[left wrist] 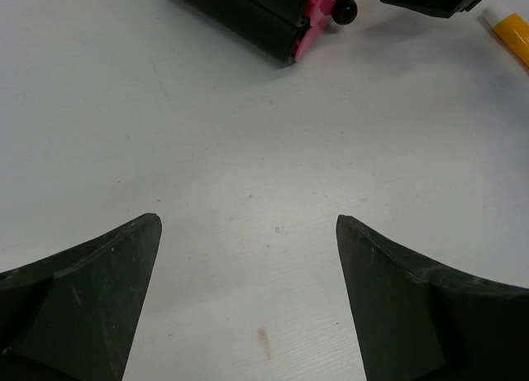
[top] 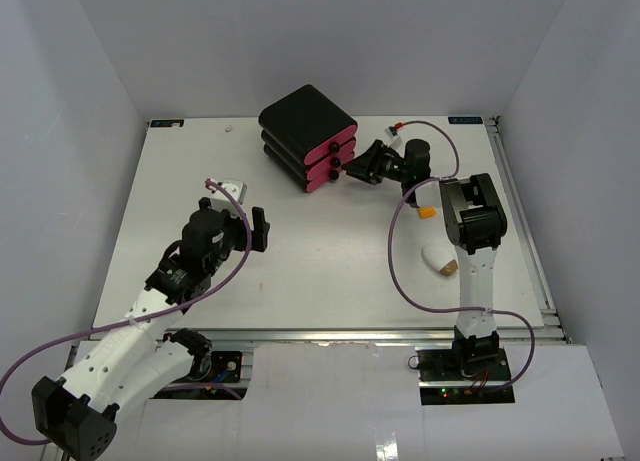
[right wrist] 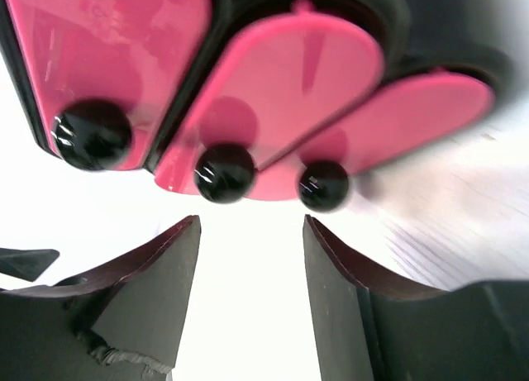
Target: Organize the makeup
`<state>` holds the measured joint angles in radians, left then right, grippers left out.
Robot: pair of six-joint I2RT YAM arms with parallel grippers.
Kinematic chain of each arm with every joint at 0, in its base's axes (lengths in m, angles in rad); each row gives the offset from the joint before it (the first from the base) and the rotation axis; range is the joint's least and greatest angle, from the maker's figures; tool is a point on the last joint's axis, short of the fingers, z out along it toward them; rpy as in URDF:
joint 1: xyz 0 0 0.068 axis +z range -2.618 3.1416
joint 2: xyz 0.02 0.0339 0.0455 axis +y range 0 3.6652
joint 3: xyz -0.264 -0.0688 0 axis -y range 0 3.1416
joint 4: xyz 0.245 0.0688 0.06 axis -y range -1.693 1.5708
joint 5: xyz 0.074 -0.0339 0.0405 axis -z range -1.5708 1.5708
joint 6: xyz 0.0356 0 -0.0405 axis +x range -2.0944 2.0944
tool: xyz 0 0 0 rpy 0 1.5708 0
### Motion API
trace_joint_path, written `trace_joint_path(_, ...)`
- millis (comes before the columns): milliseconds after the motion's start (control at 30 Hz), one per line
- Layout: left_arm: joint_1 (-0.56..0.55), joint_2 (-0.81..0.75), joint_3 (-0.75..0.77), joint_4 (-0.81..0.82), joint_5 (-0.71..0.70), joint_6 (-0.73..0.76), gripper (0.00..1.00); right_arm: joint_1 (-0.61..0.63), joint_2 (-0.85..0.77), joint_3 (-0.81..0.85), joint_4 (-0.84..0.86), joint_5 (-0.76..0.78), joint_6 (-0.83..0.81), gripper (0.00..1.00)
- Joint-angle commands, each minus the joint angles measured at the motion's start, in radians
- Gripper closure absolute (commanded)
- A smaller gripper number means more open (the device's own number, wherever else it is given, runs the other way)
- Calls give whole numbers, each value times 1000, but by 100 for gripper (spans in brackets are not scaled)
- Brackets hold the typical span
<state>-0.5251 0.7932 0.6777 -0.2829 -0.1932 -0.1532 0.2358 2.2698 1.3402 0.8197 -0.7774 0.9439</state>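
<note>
An orange tube with a white cap (top: 427, 212) lies on the white table (top: 320, 271) by the right arm; its end also shows in the left wrist view (left wrist: 514, 35). A white oval tube with a tan end (top: 440, 261) lies nearer the front. No tan bottles are in view. My right gripper (top: 352, 170) is open and empty, right in front of the black box's three pink drawers (right wrist: 289, 83), its fingertips just short of the middle black knob (right wrist: 224, 172). My left gripper (top: 262, 230) is open and empty over bare table (left wrist: 248, 220).
The black box with pink drawers (top: 308, 133) stands at the back middle, all drawers shut; it also shows in the left wrist view (left wrist: 248, 13). Purple cables loop from both arms. White walls enclose the table on three sides.
</note>
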Motion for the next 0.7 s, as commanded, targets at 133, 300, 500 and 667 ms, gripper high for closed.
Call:
trace_joint_path(133,5,-23,-3,21,19,6,2,-14,-1,-31,85,-7,-11,41)
trace_joint_path(300,7,-21,-3,21,18,6,2,-8,30,-13,70,1,-5,47)
trace_joint_path(500,7,-20,-4,22,16,7,2,18,43,57,-30,29,-39,52)
trace_joint_path(667,7,-17,-4,22,14,7,2,36,56,115,-63,37,-42,53)
